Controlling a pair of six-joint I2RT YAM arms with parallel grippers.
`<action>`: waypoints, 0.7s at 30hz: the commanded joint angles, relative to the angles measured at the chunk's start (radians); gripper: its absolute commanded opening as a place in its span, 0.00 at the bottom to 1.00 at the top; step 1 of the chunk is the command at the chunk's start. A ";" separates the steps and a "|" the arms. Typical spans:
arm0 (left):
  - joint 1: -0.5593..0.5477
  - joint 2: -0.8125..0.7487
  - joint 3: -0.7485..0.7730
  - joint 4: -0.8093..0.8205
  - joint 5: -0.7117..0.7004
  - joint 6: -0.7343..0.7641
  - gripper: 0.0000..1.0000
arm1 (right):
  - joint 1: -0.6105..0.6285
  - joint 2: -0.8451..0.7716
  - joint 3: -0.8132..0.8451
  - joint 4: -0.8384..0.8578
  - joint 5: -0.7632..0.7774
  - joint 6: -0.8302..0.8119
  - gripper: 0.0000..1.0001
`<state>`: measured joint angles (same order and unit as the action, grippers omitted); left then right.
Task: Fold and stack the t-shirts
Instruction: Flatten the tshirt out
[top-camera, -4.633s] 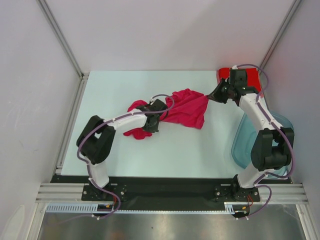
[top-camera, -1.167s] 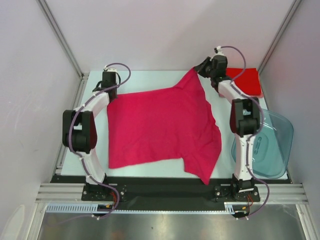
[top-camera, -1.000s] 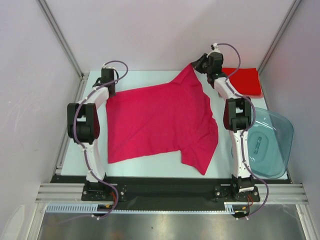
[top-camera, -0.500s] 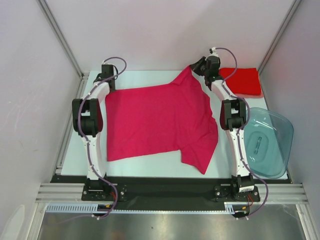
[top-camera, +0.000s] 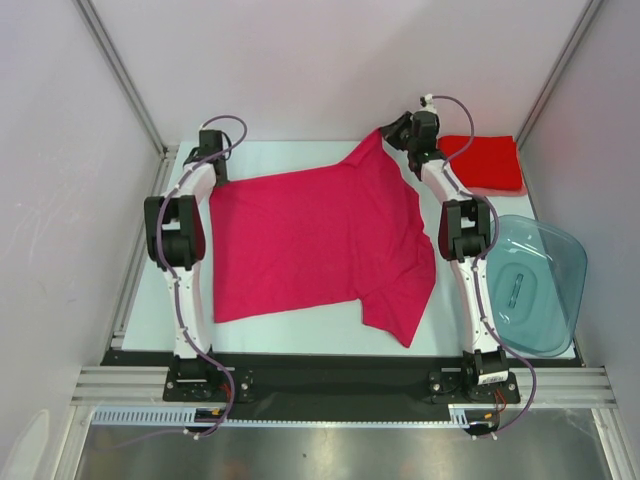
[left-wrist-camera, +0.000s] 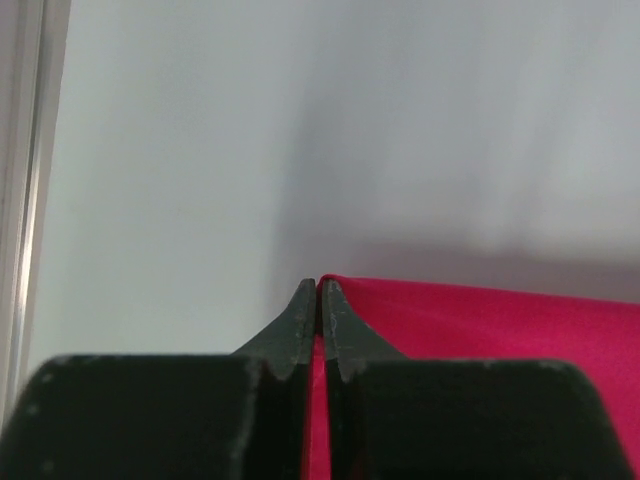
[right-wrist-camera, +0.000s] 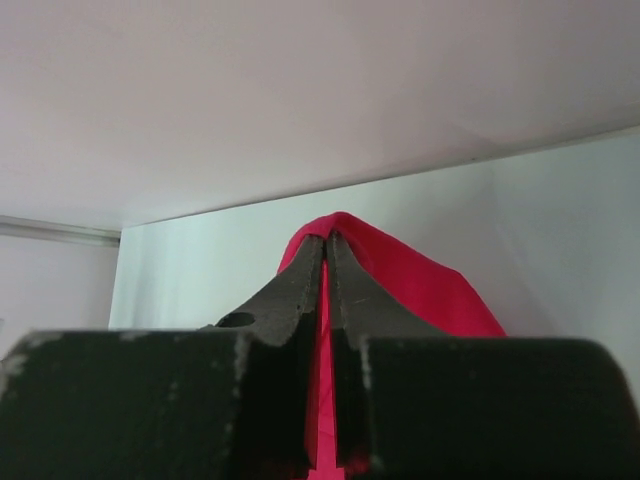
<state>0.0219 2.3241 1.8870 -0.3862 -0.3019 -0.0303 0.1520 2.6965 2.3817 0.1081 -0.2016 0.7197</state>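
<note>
Pink shirt (top-camera: 320, 240) spread on table (top-camera: 290, 160), held at both far corners.
The left gripper (left-wrist-camera: 318, 292) has its fingers pressed together on the shirt's far left corner, low over the table. The right gripper (right-wrist-camera: 327, 242) is clamped on the far right corner, which rises to a peak between its fingers. A sleeve hangs toward the near edge. The red shirt (top-camera: 485, 160) lies folded at the far right corner, apart from the pink one. The tub (top-camera: 530, 295) sits near the right edge.

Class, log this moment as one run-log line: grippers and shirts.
left gripper: shut on magenta t-shirt far-left corner | right gripper: shut on its far-right corner | magenta t-shirt: spread out | red t-shirt: folded, far right
</note>
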 joint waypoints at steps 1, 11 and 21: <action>0.029 0.011 0.093 -0.058 -0.028 -0.046 0.07 | 0.008 0.022 0.105 0.012 0.021 0.009 0.11; 0.010 -0.181 0.040 -0.266 -0.138 -0.175 0.79 | -0.075 -0.267 0.073 -0.470 0.030 -0.116 0.52; -0.014 -0.792 -0.673 -0.208 0.151 -0.451 0.66 | -0.022 -0.840 -0.586 -0.700 0.089 -0.190 0.57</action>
<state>0.0105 1.6611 1.3251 -0.6235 -0.2687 -0.3630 0.0723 2.0006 1.9221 -0.5137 -0.1261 0.5606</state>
